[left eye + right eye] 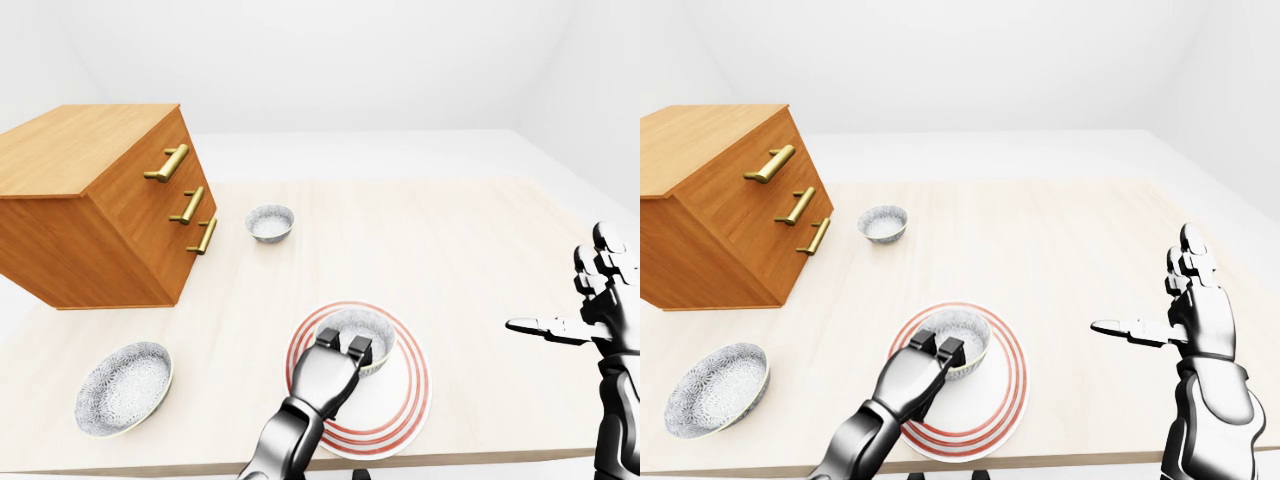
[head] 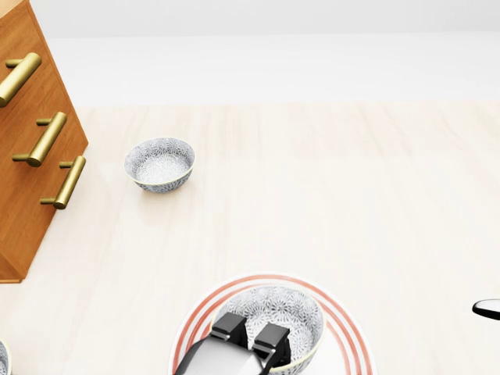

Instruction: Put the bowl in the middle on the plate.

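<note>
A patterned grey-white bowl (image 1: 366,324) sits on the white plate with red rings (image 1: 405,395) near the bottom edge of the table. My left hand (image 1: 346,347) comes up from the bottom of the left-eye view. Its dark fingers (image 2: 270,339) hook over the bowl's near rim and are shut on it. The bowl's inside (image 2: 280,306) shows above the fingers in the head view. My right hand (image 1: 1145,285) hovers at the right, clear of the plate, open with thumb out and fingers pointing up.
A smaller patterned bowl (image 1: 270,222) stands higher up beside the wooden drawer chest (image 1: 90,200) with brass handles. A wider bowl (image 1: 125,387) lies at the lower left. The pale table (image 1: 470,250) ends just below the plate.
</note>
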`<state>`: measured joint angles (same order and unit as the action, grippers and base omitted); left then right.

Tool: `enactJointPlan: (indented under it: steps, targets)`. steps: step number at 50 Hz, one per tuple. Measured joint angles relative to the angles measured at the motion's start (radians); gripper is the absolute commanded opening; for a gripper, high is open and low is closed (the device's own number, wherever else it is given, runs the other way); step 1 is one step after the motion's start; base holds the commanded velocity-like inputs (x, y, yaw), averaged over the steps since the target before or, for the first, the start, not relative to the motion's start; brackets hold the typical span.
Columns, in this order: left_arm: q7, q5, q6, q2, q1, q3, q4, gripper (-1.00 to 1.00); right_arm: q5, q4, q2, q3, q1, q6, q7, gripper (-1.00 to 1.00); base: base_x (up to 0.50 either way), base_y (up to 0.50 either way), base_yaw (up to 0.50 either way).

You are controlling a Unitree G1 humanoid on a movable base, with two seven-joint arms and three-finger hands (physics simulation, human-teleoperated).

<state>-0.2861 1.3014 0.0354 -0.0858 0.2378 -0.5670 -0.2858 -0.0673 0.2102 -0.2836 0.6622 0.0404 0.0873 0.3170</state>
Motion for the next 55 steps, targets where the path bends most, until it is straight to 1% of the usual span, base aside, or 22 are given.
enactJointPlan:
  steps: [20,32,33,34,35,45,55]
  targets:
    - [0.023,0.002,-0.005,-0.002,0.002,0.000,0.031,-1.00,0.001,0.008,0.002,0.001,0.001,0.000,0.001,1.00,0.00,0.00,0.00]
    - [0.023,0.005,0.000,-0.001,0.004,-0.004,0.031,-1.00,0.002,0.006,0.002,0.001,0.001,0.000,0.001,1.00,0.00,0.00,0.00]
    - [0.023,0.005,0.001,-0.001,0.004,-0.004,0.030,-0.69,0.002,0.006,0.002,0.001,0.001,0.000,0.001,1.00,0.00,0.00,0.00]
    - [0.024,0.006,0.002,0.000,0.004,-0.004,0.029,0.11,0.002,0.006,0.002,0.001,0.001,0.000,0.001,1.00,0.00,0.00,0.00]
    - [0.025,0.008,0.003,0.001,0.004,-0.005,0.027,1.00,0.002,0.006,0.001,0.001,0.000,0.000,0.001,1.00,0.00,0.00,0.00]
    - [0.014,0.008,0.019,0.005,0.000,-0.007,0.014,1.00,0.002,-0.003,0.001,-0.001,-0.001,0.000,-0.001,1.00,0.00,0.00,0.00]
    - [0.009,0.001,0.027,0.006,-0.002,-0.005,0.011,1.00,0.001,-0.006,-0.001,-0.003,-0.002,0.000,-0.003,1.00,0.00,0.00,0.00]
